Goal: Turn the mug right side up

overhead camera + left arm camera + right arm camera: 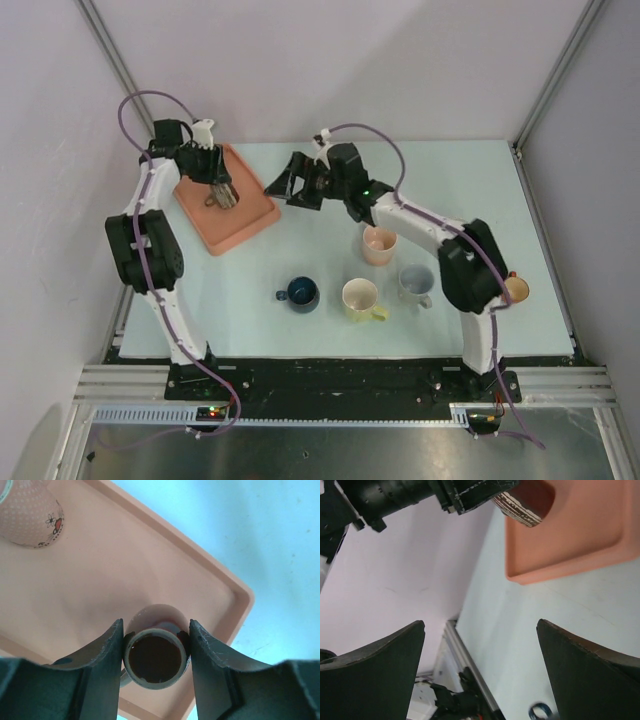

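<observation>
A mug (155, 659) with a pale rim and a dark brown round face turned toward the left wrist camera sits between the fingers of my left gripper (156, 625), which is shut on its sides. Its handle pokes out at the lower left. It hangs over the salmon tray (100, 580); whether it touches the tray floor I cannot tell. In the top view the left gripper (222, 192) points down into the tray (250, 222). The right wrist view shows the mug's striped wall (520, 505) over the tray (580, 540). My right gripper (285, 185) hovers wide open and empty just right of the tray.
A pink dotted mug (30, 515) with a flower print stands on the tray's far part. On the table stand a pink mug (379, 244), a dark blue mug (299, 293), a yellow mug (361, 298), a grey mug (416, 282) and an orange mug (515, 289).
</observation>
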